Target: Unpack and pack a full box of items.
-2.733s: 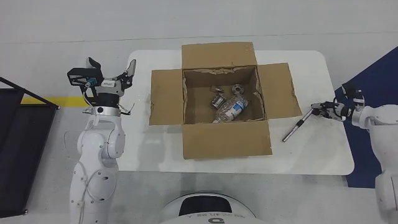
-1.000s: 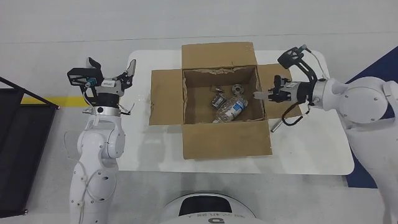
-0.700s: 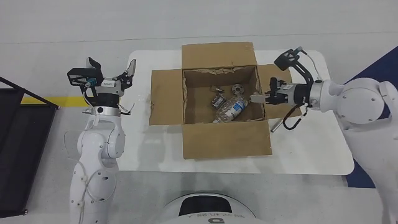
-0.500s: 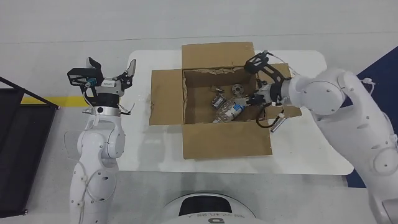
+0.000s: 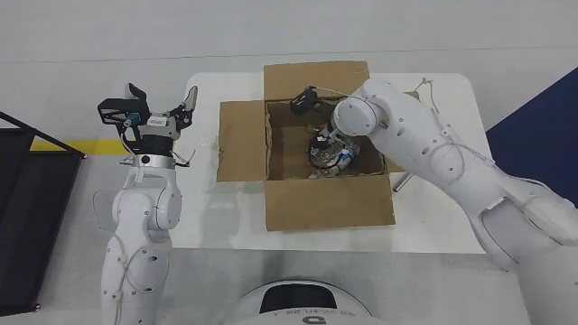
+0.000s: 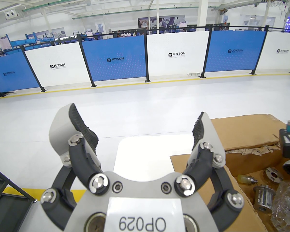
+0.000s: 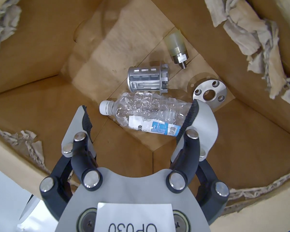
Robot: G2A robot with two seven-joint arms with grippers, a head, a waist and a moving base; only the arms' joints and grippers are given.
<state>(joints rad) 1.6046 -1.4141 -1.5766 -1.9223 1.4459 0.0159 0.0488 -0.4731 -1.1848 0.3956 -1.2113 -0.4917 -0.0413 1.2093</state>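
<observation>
Cardboard box point(image 5: 330, 200): flaps open, mid-table point(image 5: 452, 226).
Contents, on box floor: crushed clear plastic bottle point(image 7: 145, 114); ribbed metal cylinder point(image 7: 147, 79) just beside it; metal flange point(image 7: 209, 94) and capped threaded fitting point(image 7: 177, 47) near.
Right gripper point(image 7: 140, 111): inside box mouth, directly above bottle, fingers spread wide, nothing held.
Bottle's long axis: roughly finger to finger, cap toward one finger, base by the other. Probably calls for a wrist turn to close across the narrow body.
Left gripper point(image 6: 136, 117): wide open, empty, raised off table's left end, well apart from box.
Nearer arm: right.
</observation>
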